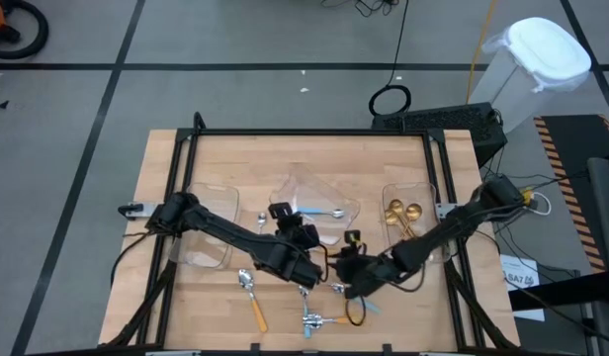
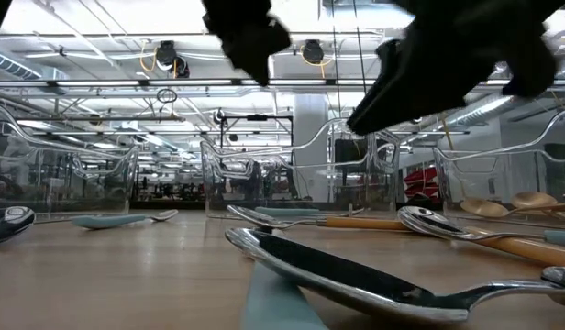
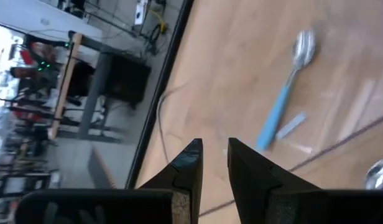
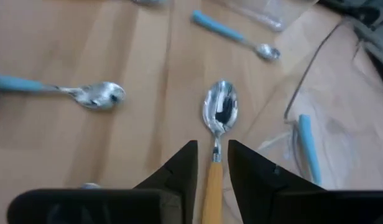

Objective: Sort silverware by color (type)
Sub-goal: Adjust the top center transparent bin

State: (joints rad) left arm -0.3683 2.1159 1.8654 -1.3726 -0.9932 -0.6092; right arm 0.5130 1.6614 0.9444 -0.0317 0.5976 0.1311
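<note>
An orange-handled spoon (image 4: 217,134) lies on the wooden table (image 1: 166,158), its shiny silver bowl face up and its handle running back beneath the two dark fingers (image 4: 179,171) of the right gripper (image 4: 211,163); the fingers are still well above the handle and do not pinch it. Near it on the wood lie blue-handled spoons, one (image 4: 86,93) off to the side and another (image 4: 235,34) farther away. Three gold spoons (image 1: 403,213) sit in the clear tray (image 1: 423,193) on the right. In the high view the right arm reaches from the table's right edge down to the front middle. The left gripper (image 3: 213,155) hangs above the table with its fingers slightly parted and nothing between them, a blue-handled spoon (image 3: 285,93) lying beyond it.
</note>
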